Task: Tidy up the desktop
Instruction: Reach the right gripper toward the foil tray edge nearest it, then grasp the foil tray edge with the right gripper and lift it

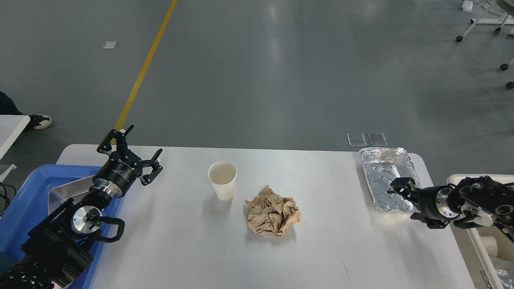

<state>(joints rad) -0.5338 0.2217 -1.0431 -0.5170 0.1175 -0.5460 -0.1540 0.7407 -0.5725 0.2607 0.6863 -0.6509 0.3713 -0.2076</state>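
The white desktop (pixel 180 249) holds a white paper cup (pixel 222 179) standing upright left of centre, a crumpled ball of brown paper (pixel 273 212) just right of it, and an empty foil tray (pixel 381 172) at the far right. My left gripper (pixel 135 150) is open and empty above the desktop's far left corner, well left of the cup. My right gripper (pixel 407 200) is open, with its upper finger over the near right end of the foil tray. I cannot tell whether it touches the tray.
A blue plastic tray (pixel 24 200) with a metal pan (pixel 64 188) in it sits under my left arm at the left edge. A white bin (pixel 478 249) stands off the desktop's right edge. A small white table edge (pixel 12 124) is at the far left.
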